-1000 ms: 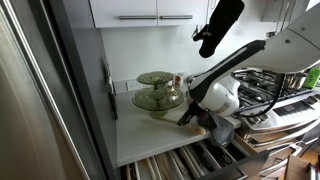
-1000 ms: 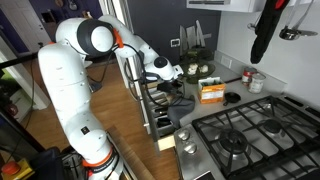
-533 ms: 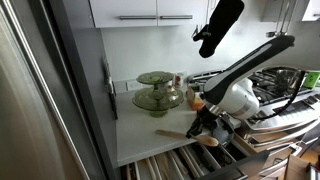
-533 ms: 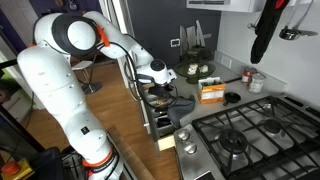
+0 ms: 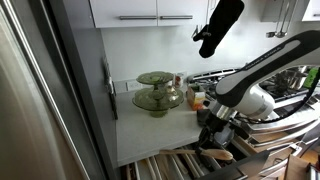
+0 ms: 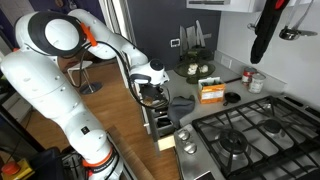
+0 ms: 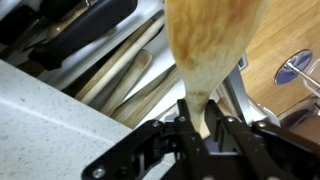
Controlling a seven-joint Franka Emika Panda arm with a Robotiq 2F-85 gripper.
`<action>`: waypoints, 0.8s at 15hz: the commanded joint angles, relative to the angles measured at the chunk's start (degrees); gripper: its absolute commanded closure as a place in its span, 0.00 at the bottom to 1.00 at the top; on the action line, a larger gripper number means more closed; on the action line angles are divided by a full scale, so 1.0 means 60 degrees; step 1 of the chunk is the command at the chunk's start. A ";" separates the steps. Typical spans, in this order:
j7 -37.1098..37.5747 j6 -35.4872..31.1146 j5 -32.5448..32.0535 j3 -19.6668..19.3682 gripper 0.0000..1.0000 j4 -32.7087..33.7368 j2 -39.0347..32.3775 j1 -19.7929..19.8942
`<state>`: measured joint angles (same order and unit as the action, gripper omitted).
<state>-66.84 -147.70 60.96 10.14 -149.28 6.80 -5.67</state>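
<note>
Wooden spoon (image 7: 208, 50), one only, is clamped by its handle in the gripper (image 7: 204, 120), so its bowl hangs out over the open drawer (image 5: 150, 168). Utensils (image 7: 110, 65) lie lengthwise inside, perhaps five; blur prevents a count. Two glass dishes (image 5: 157, 100) sit stacked on the counter (image 5: 145, 135).

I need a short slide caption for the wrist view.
Gripper holding a wooden spoon above stored utensils, beside the white countertop.

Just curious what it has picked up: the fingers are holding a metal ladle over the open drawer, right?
Not quite: it is a wooden spoon, not a metal ladle. The wrist view shows the fingers shut on its handle over the open drawer.
</note>
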 commanded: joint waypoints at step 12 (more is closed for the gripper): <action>0.4659 -0.0269 -0.2608 -0.0186 0.94 -0.0217 0.0099 -0.0450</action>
<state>-43.56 -145.18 45.60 9.70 -150.69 8.01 -6.83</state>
